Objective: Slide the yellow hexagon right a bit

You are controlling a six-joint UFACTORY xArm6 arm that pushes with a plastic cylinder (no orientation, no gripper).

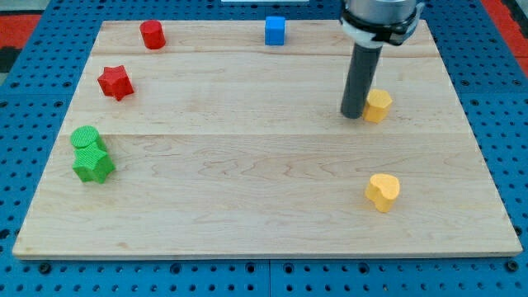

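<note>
My tip (353,115) sits upper right of frame, touching or just beside the left face of the yellow hexagon (379,106). It has no jaws, only a bare rod. Placement on the left side suits a rightward shove. Yellow heart (383,191) lies lower right, well apart from the push line.

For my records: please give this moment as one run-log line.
my tip: touching left side of yellow hexagon block | push: rightward, pending | yellow heart block: below, apart
</note>
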